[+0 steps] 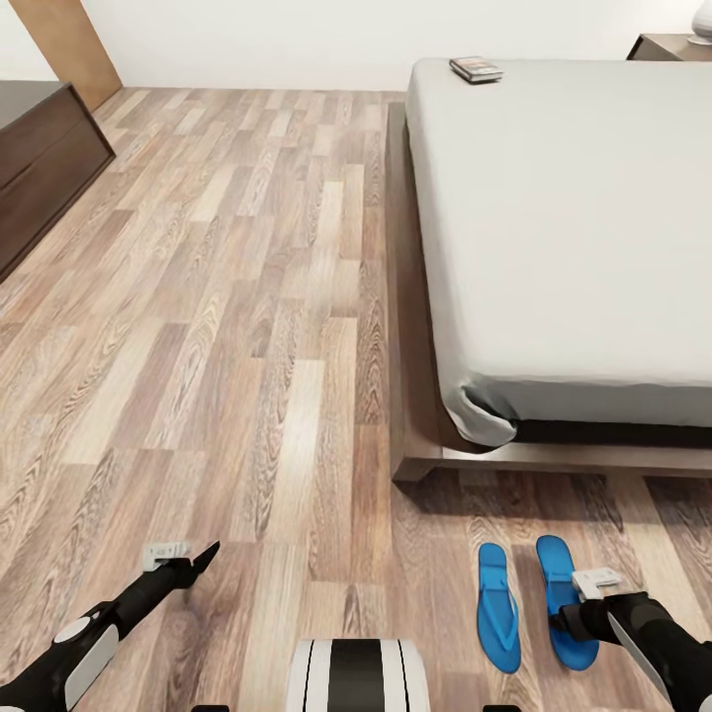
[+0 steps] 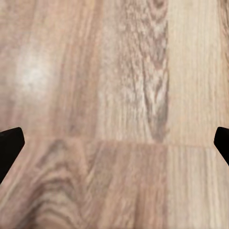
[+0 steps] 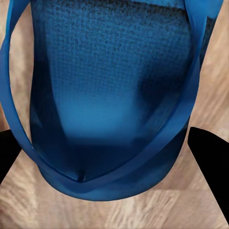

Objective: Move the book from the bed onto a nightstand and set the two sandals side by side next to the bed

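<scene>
Sandals (image 1: pixel 497 607) beside bed (image 1: pixel 554 227), dresser (image 1: pixel 44 148) apart.

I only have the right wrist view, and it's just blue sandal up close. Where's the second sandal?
Observer: The second sandal lies on the floor beside your sandal, on the robot's left, roughly parallel.
Operator: Is the book on the bed?
Observer: Yes, the book lies at the far corner of the bed.
Operator: And the left gripper?
Observer: The left gripper hangs open over bare floor, holding nothing.
</scene>
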